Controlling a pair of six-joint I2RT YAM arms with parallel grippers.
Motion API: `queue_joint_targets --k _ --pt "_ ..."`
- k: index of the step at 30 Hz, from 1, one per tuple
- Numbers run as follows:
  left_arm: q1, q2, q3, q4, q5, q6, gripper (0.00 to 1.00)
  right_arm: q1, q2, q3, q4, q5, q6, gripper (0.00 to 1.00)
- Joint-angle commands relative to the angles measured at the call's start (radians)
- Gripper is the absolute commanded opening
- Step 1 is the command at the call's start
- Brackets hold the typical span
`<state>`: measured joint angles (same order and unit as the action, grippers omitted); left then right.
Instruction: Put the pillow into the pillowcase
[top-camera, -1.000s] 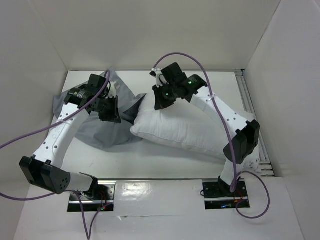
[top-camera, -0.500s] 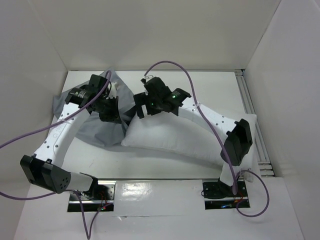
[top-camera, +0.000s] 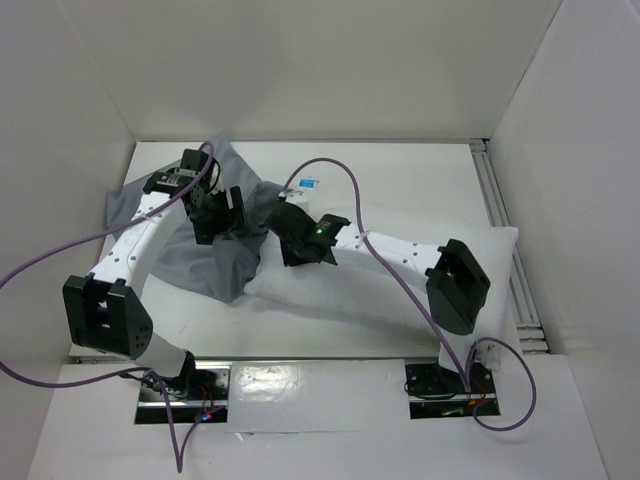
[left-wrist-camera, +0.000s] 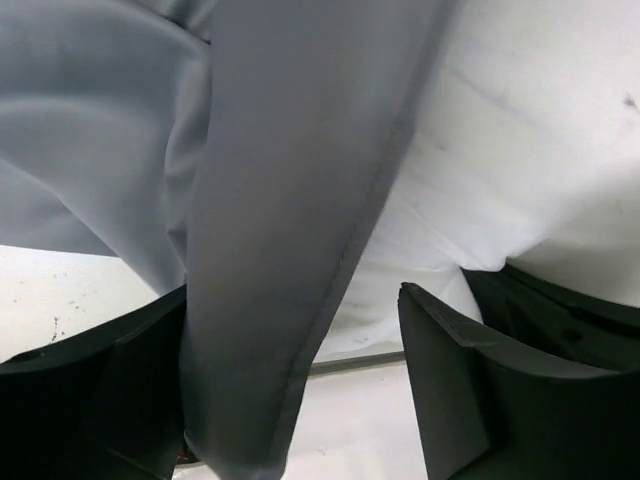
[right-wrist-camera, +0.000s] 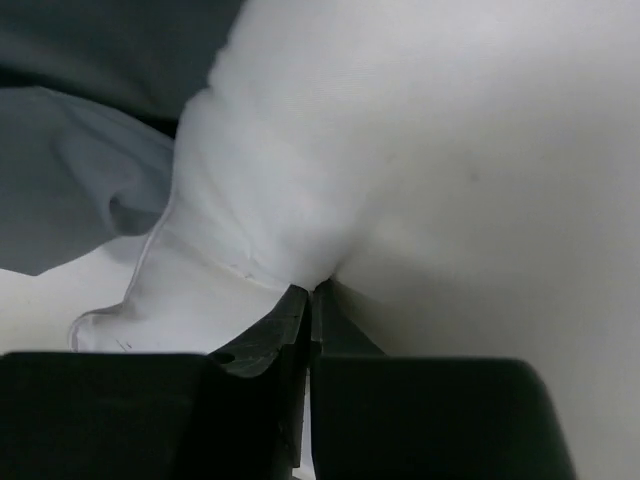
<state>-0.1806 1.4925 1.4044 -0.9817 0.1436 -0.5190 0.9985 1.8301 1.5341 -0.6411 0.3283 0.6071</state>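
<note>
The white pillow (top-camera: 340, 292) lies across the middle of the table, and its left end meets the blue-grey pillowcase (top-camera: 200, 265) bunched at the left. My right gripper (top-camera: 288, 252) is shut on a pinch of the pillow's left end (right-wrist-camera: 450, 150), with the pillowcase (right-wrist-camera: 80, 200) just beyond. My left gripper (top-camera: 228, 212) hangs over the pillowcase's right edge. Its jaws stand wide apart. A fold of pillowcase (left-wrist-camera: 290, 200) hangs between them against the left finger (left-wrist-camera: 100, 400), with a gap to the right finger (left-wrist-camera: 470, 400). The pillow (left-wrist-camera: 500, 150) shows behind.
White walls close in the table on the left, back and right. A metal rail (top-camera: 495, 190) runs along the right side. A small blue-and-white tag (top-camera: 307, 184) lies behind the pillow. Purple cables (top-camera: 350, 190) loop over both arms.
The right gripper moved left and down, opened, then shut on the pillow's left end; the pillow stayed about where it was. The left gripper let go of the cloth and opened.
</note>
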Motion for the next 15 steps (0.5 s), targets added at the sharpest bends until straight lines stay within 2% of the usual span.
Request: queue_joint_targets --k 1,3,6,9,12,14,15 --pt "0.015 -0.003 -0.03 0.041 0.056 -0.07 0.86 -0.029 -0.032 -0.077 0.13 -0.044 0.002 0.0" --pt "0.015 -0.018 -0.057 0.054 0.056 -0.113 0.82 -0.041 -0.06 -0.095 0.153 -0.086 -0.055 0.0" --pt "0.004 -0.055 -0.122 0.063 0.034 -0.195 0.71 -0.067 -0.092 -0.104 0.164 -0.176 -0.099 0.0" --pt "0.004 -0.11 -0.206 0.115 0.036 -0.272 0.68 -0.077 -0.113 -0.114 0.164 -0.254 -0.136 0.0" --pt "0.004 -0.11 -0.228 0.149 0.013 -0.273 0.71 -0.086 -0.141 -0.124 0.173 -0.354 -0.191 0.0" --pt "0.013 -0.081 -0.228 0.172 -0.019 -0.263 0.68 -0.086 -0.155 -0.114 0.138 -0.425 -0.228 0.0" --pt "0.013 -0.049 -0.228 0.172 -0.032 -0.254 0.61 -0.086 -0.167 -0.101 0.115 -0.442 -0.245 0.0"
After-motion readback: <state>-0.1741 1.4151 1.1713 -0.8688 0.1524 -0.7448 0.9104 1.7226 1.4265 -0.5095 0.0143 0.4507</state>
